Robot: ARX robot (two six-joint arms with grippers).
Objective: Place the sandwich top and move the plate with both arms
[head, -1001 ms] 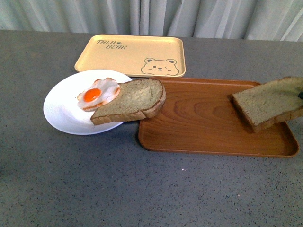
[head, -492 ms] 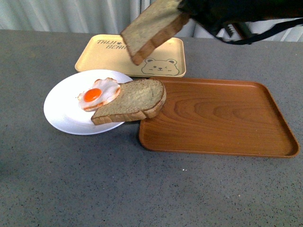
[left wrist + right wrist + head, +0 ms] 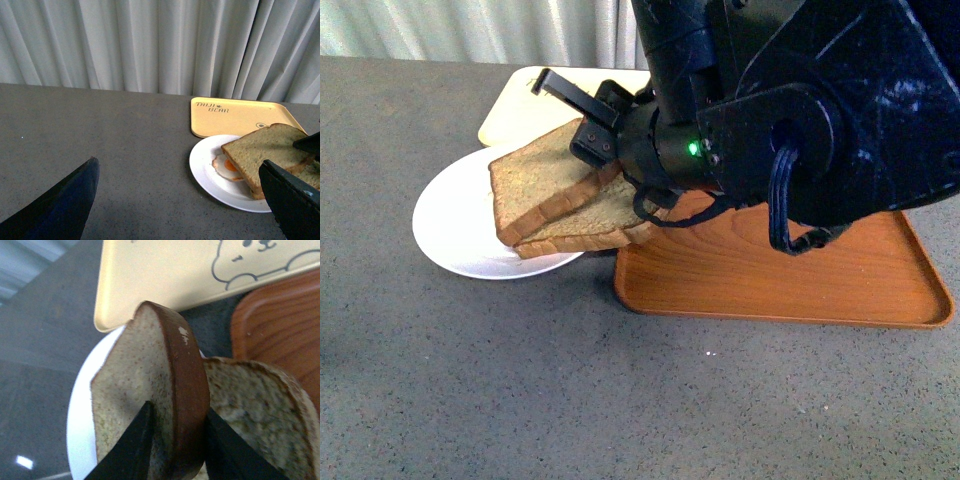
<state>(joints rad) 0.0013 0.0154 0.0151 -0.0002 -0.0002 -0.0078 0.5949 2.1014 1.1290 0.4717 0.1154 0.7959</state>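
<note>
My right gripper is shut on the sandwich top, a squarish brown slice, gripped at its edge. It holds the slice tilted over the white plate, with the low end on the domed slice that lies there. In the right wrist view the jaws pinch the crust of the sandwich top. My left gripper is open and empty above the table, left of the plate. A fried egg shows under the sandwich top.
A pale yellow bear-print tray lies behind the plate. A brown wooden tray lies right of the plate, its edge under the domed slice. My bulky right arm hides much of both trays. Curtains hang behind.
My right arm has carried the sandwich top from the wooden tray, up and left, then down over the egg and lower slice. The egg is now covered in the front view.
</note>
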